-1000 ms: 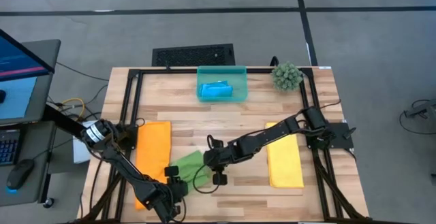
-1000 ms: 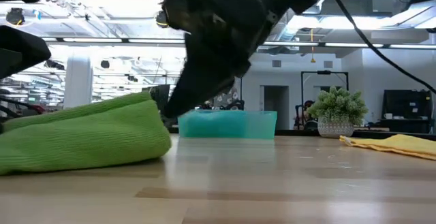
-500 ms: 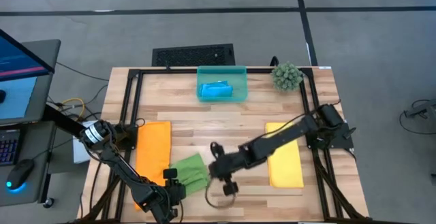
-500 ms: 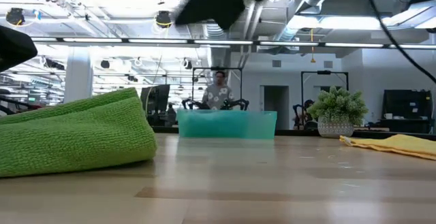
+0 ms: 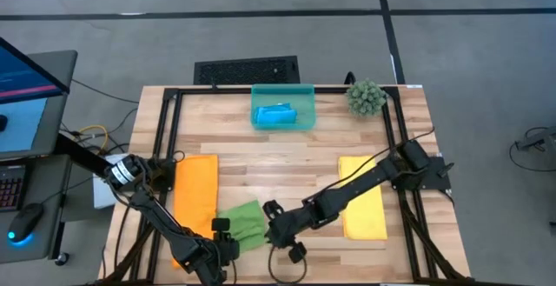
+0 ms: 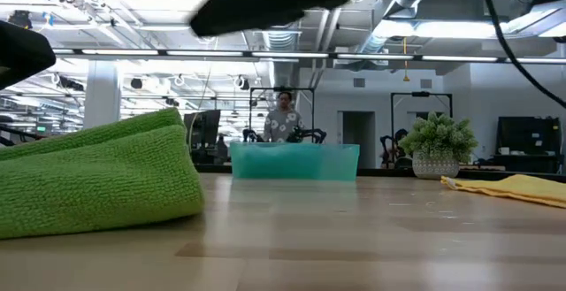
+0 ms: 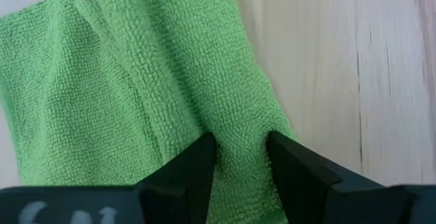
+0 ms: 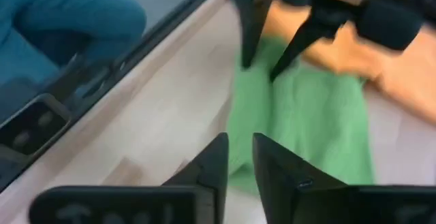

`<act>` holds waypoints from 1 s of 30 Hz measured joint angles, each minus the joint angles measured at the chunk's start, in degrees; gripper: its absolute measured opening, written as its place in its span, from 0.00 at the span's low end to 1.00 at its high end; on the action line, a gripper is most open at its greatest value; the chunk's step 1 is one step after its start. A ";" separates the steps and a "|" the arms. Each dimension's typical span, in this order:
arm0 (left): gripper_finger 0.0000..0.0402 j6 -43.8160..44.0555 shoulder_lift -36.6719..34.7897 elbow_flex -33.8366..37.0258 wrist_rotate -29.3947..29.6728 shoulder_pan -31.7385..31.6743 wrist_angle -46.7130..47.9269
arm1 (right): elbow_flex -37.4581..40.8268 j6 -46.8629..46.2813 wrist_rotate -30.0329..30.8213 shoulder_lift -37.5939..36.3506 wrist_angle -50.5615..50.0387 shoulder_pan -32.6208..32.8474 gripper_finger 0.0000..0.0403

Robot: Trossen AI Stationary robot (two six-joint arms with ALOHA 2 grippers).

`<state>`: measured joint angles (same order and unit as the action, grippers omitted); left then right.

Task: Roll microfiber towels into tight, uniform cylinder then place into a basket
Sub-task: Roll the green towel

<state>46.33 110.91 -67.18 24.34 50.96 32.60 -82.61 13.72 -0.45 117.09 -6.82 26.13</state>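
From overhead I see the wooden table with the teal basket at its far edge, which I use as my landmark. A rolled blue towel lies inside the basket. A spiky green plant ball sits just to the right of the basket. Well in front of the basket, toward the near edge, lies the green towel, crumpled and partly folded. The orange towel lies flat to the front left of the basket, and the yellow towel lies flat to the front right. My left gripper is at the green towel's near left end. My right gripper hangs just beside the towel's right edge.

From table height, the green towel bulks up on the left as a thick fold, the basket stands far behind it, and the plant ball and yellow towel lie to the right. A person stands in the room beyond the basket.

In my left wrist camera, the left gripper pinches a raised fold of the green towel between its fingers.

In my right wrist camera, the right gripper has a narrow gap with nothing in it, above the table near the green towel.
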 joint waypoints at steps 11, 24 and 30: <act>0.34 -4.11 -0.11 -0.24 -2.03 -2.19 0.02 | 0.23 11.59 -1.21 5.33 5.10 0.38 0.57; 0.34 -5.08 -0.15 -0.24 -1.92 -2.96 0.33 | 0.08 10.45 2.08 10.53 9.96 -1.17 0.58; 0.34 -5.62 -0.17 -0.24 -2.06 -2.97 0.39 | 0.00 5.11 4.06 11.91 9.36 -3.17 0.58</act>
<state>40.71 110.74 -67.42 22.28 47.99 32.99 -82.61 18.83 3.61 129.00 2.54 22.96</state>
